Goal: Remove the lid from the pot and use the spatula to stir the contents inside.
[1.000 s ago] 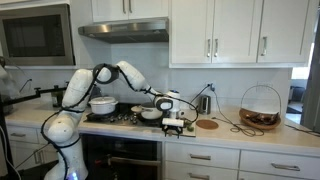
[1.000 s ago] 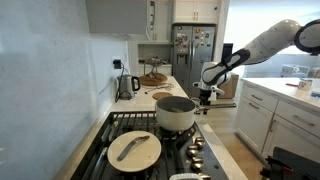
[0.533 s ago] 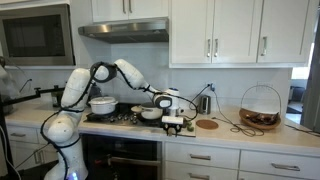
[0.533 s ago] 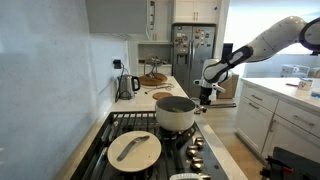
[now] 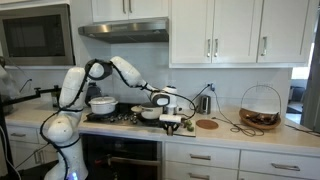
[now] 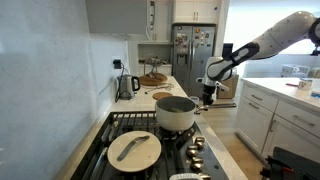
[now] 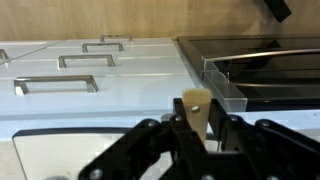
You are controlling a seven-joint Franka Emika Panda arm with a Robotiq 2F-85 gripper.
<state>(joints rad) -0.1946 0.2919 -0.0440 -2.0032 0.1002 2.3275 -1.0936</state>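
At the far left of the kitchen, a microwave hangs above the counter, and the robot arm rises below it and reaches rightward across the stove. On the left part of the stove sits a larger white pot with a domed top. Right of it, near the stove's right edge, stands the pot, small, low and cream; the view along the stove shows it uncovered, its dark inside open to the camera. Just right of the pot, the gripper hangs low over the front edge of the counter, beside the stove's right front corner, apart from the pot. In the wrist view the gripper has its jaws drawn in narrow, pinching the pale wooden end of the spatula, which stands up between the dark fingers. Beyond them lie white drawer fronts with metal handles and, to the right, the dark oven door. Further right on the counter a round brown mat lies near the front edge, and a brown wooden basket stands towards the right end.
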